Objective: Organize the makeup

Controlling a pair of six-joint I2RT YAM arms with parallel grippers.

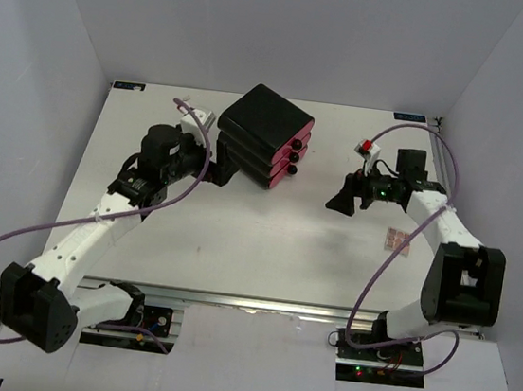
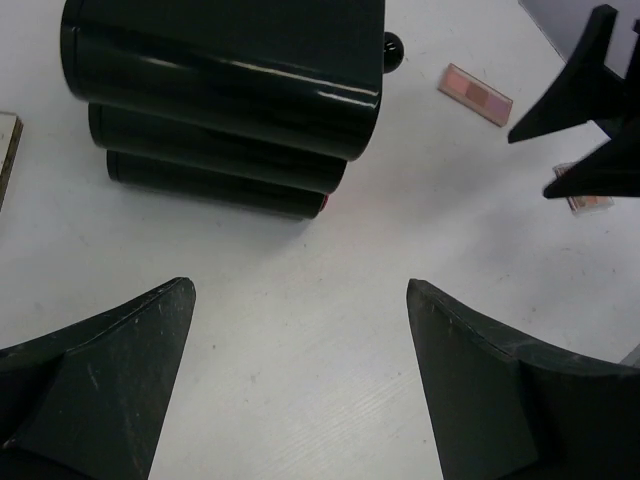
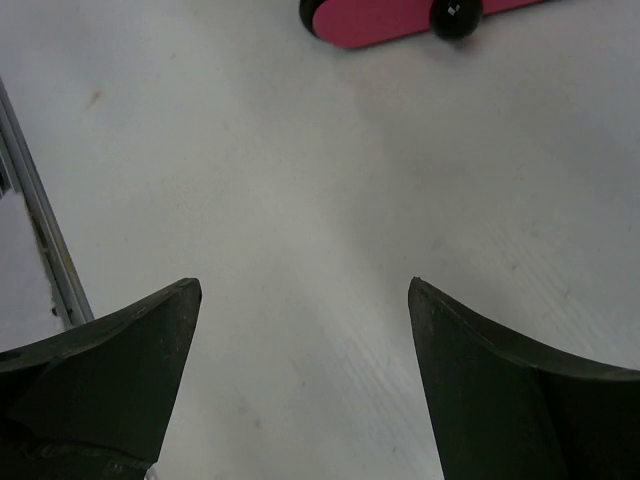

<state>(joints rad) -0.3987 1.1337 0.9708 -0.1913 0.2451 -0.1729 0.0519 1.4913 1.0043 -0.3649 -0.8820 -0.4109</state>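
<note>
Left gripper (image 2: pixel 300 290), right gripper (image 3: pixel 300 288): spread wide, empty, apparently awaiting pickups; pink palette (image 1: pixel 397 239) loose at 4 o'clock of drawer box (image 1: pixel 265 124)

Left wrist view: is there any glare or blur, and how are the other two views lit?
Left wrist: a bright glare streak runs along the glossy black box; the pink palette beyond it looks slightly soft. Top external: even light, only faint shadows. Right wrist: flat light on the table, no glare.

open table (image 1: pixel 265 244) between left claw (image 1: pixel 218 173) and right claw (image 1: pixel 342 203), black drawer box (image 1: pixel 263 124) close ahead of the left
</note>
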